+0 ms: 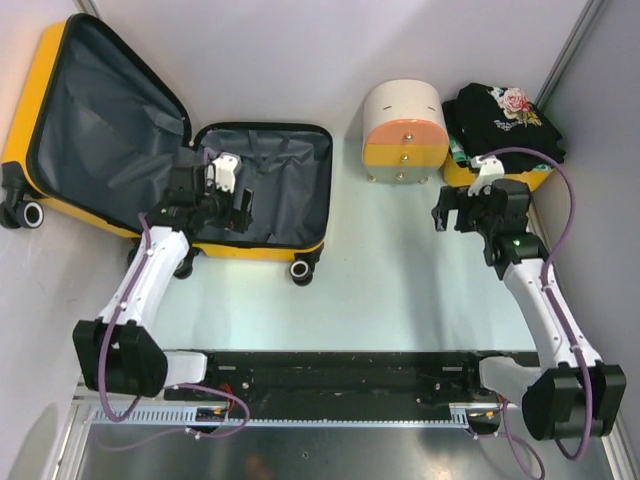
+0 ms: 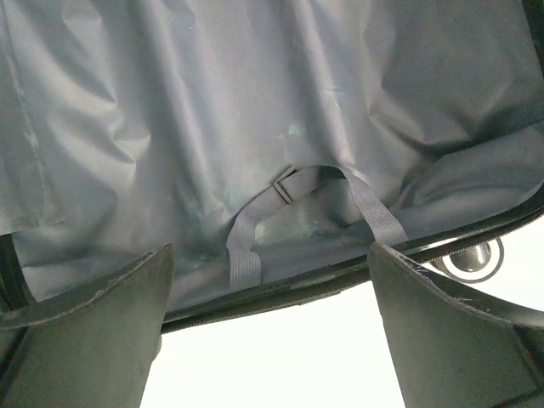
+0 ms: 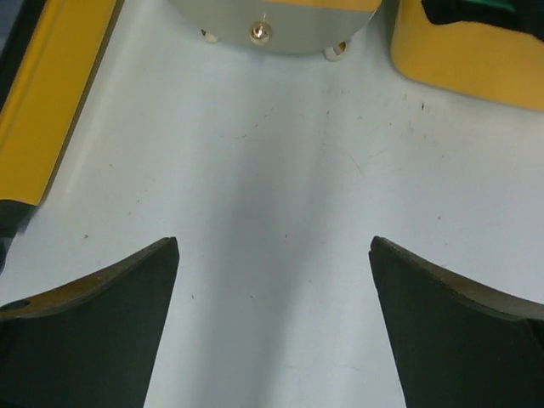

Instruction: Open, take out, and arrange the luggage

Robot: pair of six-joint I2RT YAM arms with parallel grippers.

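Luggage (image 1: 288,172) lies open directly beneath the left gripper (image 1: 238,208), jaws wide, holding nothing. The right gripper (image 1: 448,212), equally wide and empty, hangs over the bench (image 1: 400,285), luggage to its left.

Yellow hard-shell suitcase (image 3: 51,93) cut at left edge; cream-and-orange drawer cabinet (image 3: 280,19), yellow plastic bin (image 3: 476,64) cut at top.

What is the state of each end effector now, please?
Left end effector: open, empty, over the large yellow hard-shell suitcase.
Right end effector: open, empty, above the white table.
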